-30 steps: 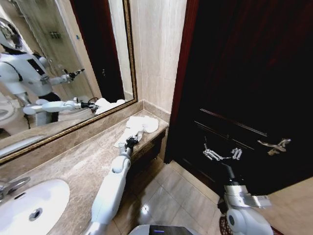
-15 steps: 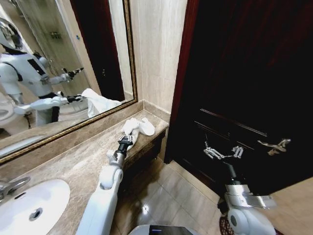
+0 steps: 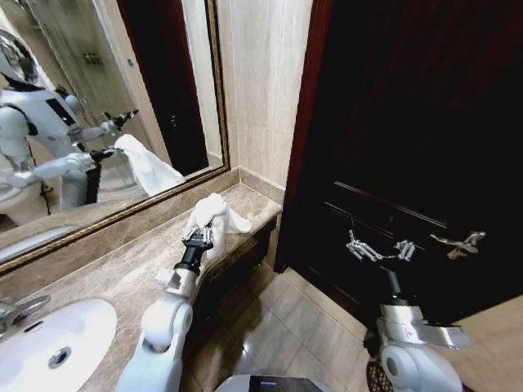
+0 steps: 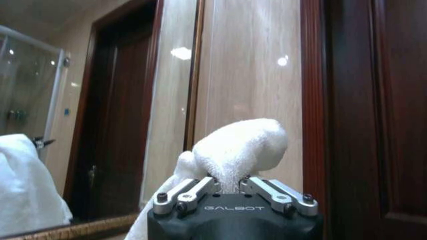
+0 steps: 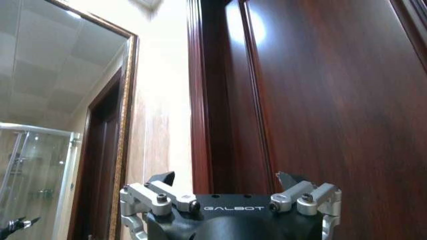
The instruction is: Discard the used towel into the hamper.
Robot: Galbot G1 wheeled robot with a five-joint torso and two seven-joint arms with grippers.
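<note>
Left gripper (image 3: 198, 237) pinches the towel (image 3: 214, 216) over the desk (image 3: 122, 269); right gripper (image 3: 381, 249) hangs by the door (image 3: 409, 122), fingers wide.

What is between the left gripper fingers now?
The white towel, pinched by the left gripper; the left wrist view shows it bunched above the fingers.

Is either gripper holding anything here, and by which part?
The left gripper is shut on the white towel, pinching a bunched fold so it lifts off the counter. The right gripper is open, empty, near the door.
</note>
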